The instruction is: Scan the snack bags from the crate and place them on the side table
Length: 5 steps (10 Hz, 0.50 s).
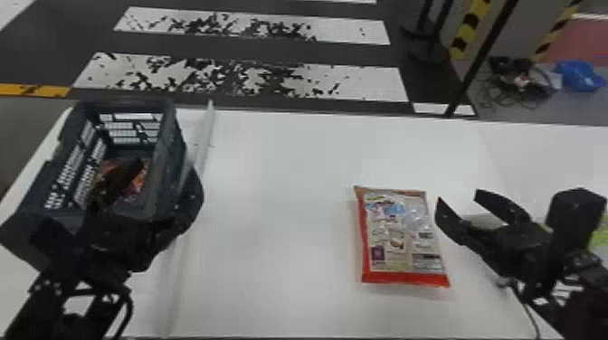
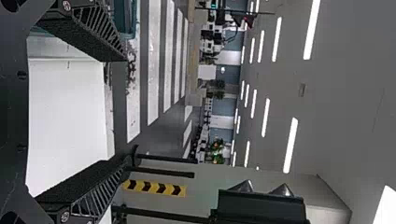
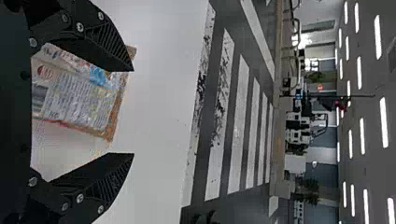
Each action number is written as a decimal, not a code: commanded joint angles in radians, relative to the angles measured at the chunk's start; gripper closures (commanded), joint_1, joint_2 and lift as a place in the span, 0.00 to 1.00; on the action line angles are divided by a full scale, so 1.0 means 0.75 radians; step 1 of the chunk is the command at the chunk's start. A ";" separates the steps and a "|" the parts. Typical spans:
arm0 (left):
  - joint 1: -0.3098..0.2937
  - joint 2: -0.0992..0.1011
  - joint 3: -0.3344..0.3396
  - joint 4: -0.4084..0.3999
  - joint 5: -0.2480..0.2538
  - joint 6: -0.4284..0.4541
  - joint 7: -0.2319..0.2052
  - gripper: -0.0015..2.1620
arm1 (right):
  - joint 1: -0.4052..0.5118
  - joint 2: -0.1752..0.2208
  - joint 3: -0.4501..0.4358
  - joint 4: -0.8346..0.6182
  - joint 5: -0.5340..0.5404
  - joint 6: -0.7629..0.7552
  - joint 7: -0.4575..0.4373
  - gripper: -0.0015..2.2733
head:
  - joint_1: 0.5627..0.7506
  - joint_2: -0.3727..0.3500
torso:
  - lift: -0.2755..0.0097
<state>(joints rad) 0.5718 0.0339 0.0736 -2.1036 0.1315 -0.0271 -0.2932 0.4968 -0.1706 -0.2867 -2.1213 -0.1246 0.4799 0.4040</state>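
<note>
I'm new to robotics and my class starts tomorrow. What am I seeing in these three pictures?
These show a two-armed robot at a white table. The head view looks down from its head; the other two come from cameras on its wrists, turned sideways. The left fingers are near a dark crate with something orange inside, perhaps more snacks. The right fingers are beside a red-edged snack bag lying flat. Both pairs stand open, and neither holds anything.
</note>
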 commanded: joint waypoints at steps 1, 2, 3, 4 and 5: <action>0.000 0.000 -0.024 -0.028 -0.024 0.052 0.029 0.04 | 0.000 0.000 -0.119 0.049 -0.004 0.100 -0.001 0.05 | 0.70 0.32 | 0.63; 0.000 0.000 -0.037 -0.030 -0.032 0.072 0.039 0.04 | -0.006 -0.012 -0.176 0.100 -0.004 0.124 -0.001 0.04 | 0.70 0.24 | 0.63; -0.004 -0.002 -0.043 -0.028 -0.040 0.105 0.041 0.04 | -0.006 -0.034 -0.201 0.149 -0.006 0.128 0.005 0.04 | 0.70 0.21 | 0.63; -0.006 -0.004 -0.055 -0.028 -0.051 0.109 0.041 0.04 | -0.008 -0.057 -0.203 0.194 -0.008 0.124 0.016 0.04 | 0.70 0.14 | 0.63; -0.006 -0.006 -0.059 -0.028 -0.057 0.113 0.039 0.04 | -0.024 -0.083 -0.205 0.237 -0.014 0.124 0.034 0.04 | 0.70 0.09 | 0.63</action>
<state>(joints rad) 0.5678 0.0301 0.0314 -2.1248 0.0919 0.0561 -0.2634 0.4851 -0.2207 -0.4390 -1.9634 -0.1322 0.5733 0.4291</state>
